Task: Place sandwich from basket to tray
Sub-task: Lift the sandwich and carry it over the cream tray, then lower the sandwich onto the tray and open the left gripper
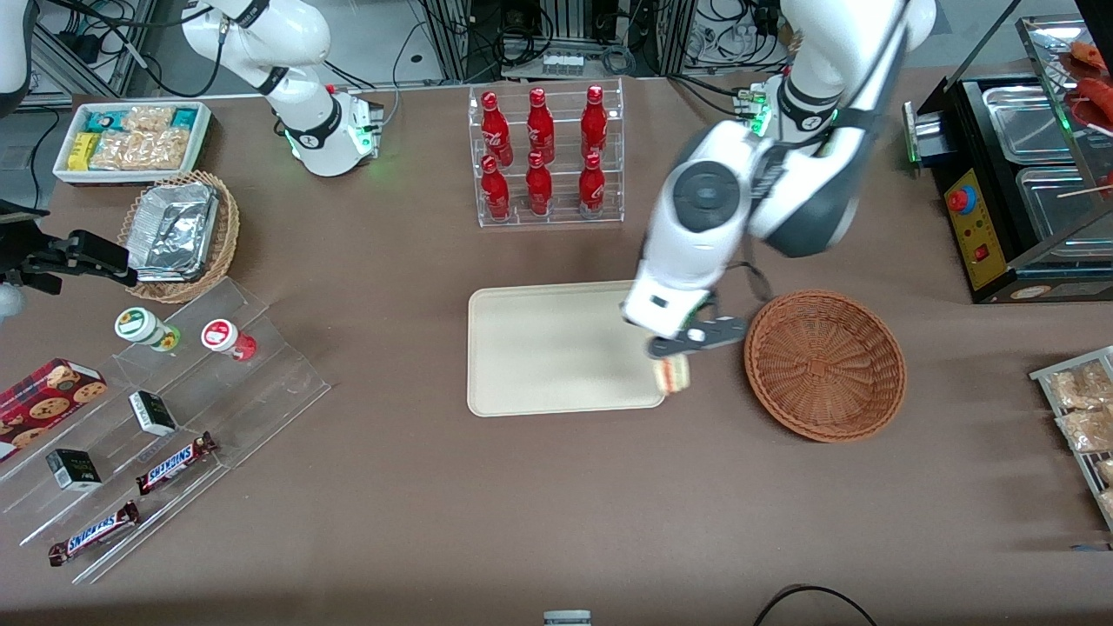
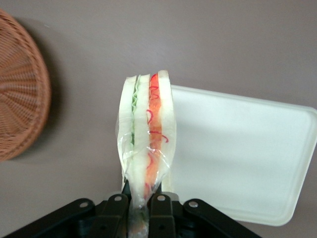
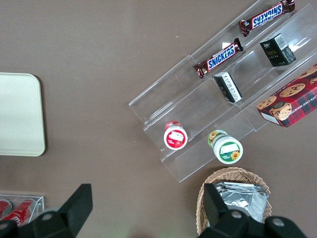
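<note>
The gripper (image 1: 681, 349) is clamped on the sandwich (image 1: 672, 374), pinching it by its wrapped edge so the wedge hangs free. It rides above the tray (image 1: 556, 348) rim, at about nine o'clock from the emptied basket (image 1: 824, 363). Likely mid-carry, not yet over the tray's middle for release.

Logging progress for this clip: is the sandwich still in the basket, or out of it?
Out. The gripper is shut on the sandwich, holding it above the tray's edge nearest the basket, whose bowl shows only bare wicker.
</note>
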Controlling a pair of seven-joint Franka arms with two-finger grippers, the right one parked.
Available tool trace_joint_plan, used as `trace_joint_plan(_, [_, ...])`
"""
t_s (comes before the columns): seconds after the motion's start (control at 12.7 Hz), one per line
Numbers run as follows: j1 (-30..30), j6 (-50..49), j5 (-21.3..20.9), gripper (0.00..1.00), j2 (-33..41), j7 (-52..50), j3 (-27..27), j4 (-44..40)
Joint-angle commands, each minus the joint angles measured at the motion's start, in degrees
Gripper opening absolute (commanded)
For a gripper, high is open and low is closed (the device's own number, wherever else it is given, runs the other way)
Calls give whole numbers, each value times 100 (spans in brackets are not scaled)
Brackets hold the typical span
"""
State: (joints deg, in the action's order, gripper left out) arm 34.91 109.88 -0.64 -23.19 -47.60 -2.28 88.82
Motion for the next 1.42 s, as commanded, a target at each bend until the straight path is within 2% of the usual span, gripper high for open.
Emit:
trace_joint_plan(0.0, [410, -90, 3, 0, -527, -21, 87, -557])
trace_joint_plan(0.24, [736, -12, -32, 0, -1055, -39, 96, -962])
trace_joint_plan(0.55, [1087, 692, -59, 0, -1486, -188, 105, -963])
trace_joint_plan(0.71, [1175, 876, -207, 0, -1644, -223, 96, -937])
trace_joint_plan(1.34, [1220, 1315, -208, 0, -1961, -276, 96, -910])
